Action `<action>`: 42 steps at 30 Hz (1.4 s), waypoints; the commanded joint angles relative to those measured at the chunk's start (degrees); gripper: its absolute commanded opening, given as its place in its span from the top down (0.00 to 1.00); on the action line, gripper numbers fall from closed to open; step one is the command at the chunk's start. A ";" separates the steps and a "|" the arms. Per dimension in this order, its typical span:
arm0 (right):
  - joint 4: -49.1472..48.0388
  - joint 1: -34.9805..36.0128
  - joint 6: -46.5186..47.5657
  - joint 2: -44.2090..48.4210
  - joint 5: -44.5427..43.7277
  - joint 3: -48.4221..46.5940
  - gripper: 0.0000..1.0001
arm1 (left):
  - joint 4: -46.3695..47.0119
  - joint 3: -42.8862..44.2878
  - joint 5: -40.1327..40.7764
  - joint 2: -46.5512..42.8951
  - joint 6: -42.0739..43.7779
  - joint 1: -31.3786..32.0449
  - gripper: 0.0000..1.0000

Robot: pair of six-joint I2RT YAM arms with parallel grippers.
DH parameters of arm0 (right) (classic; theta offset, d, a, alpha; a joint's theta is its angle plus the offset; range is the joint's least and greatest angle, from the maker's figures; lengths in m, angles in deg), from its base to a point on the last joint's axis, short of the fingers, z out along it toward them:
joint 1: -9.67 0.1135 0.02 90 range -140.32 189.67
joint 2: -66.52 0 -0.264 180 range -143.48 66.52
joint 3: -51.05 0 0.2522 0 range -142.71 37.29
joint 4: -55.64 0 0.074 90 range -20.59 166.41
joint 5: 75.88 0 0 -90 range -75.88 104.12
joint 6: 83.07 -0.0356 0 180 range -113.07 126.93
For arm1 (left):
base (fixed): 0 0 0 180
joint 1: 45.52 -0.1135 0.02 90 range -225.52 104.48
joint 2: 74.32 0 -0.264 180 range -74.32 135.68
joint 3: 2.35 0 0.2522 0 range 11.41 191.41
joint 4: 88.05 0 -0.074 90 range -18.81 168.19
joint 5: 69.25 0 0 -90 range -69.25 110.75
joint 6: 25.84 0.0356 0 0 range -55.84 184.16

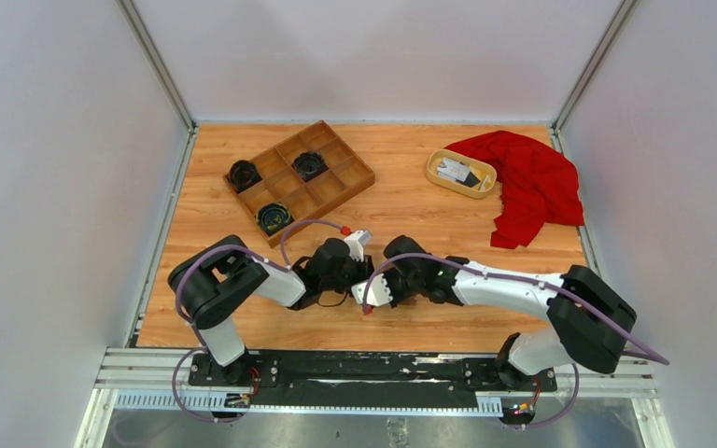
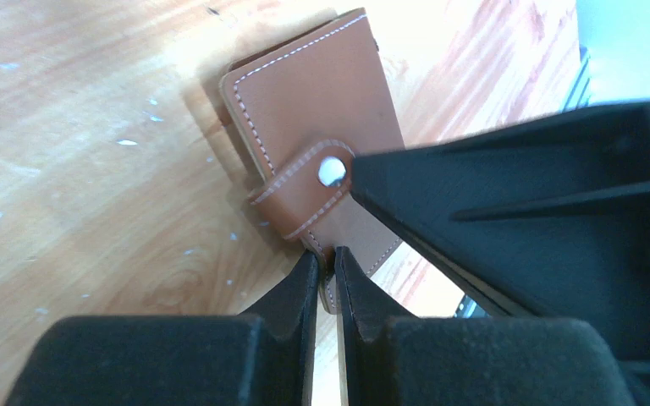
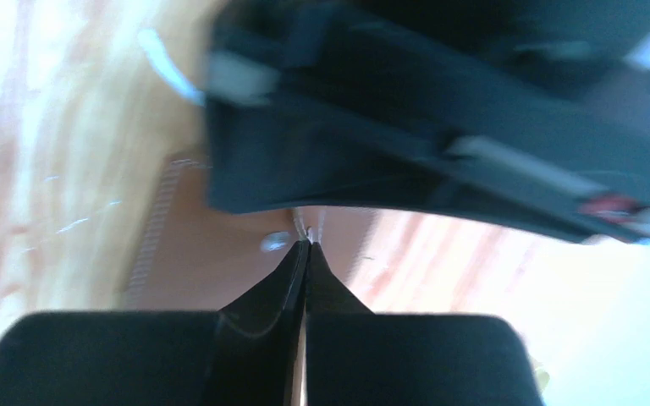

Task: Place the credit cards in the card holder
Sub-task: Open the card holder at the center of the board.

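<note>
The card holder (image 2: 317, 110) is a brown leather wallet lying on the wooden table, its strap fastened with a round snap button (image 2: 332, 172). My left gripper (image 2: 327, 260) is shut on the wallet's near edge. The right gripper (image 3: 306, 245) is shut, and its tips rest against the strap beside the snap; the right wrist view is blurred. Seen from above, both grippers (image 1: 353, 273) (image 1: 373, 278) meet near the table's front and hide the wallet. The credit cards (image 1: 457, 172), whitish and dark, lie in a yellow dish (image 1: 432, 173) at the back right.
A wooden compartment tray (image 1: 336, 191) with dark coiled items sits at the back left. A red cloth (image 1: 532, 182) lies crumpled at the back right, next to the dish. White walls enclose the table on three sides.
</note>
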 commanded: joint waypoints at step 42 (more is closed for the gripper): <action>32.38 -32.85 -12.89 -1.82 45.76 -21.78 0.63 | -7.97 -17.11 31.05 -47.37 17.29 -1.85 0.00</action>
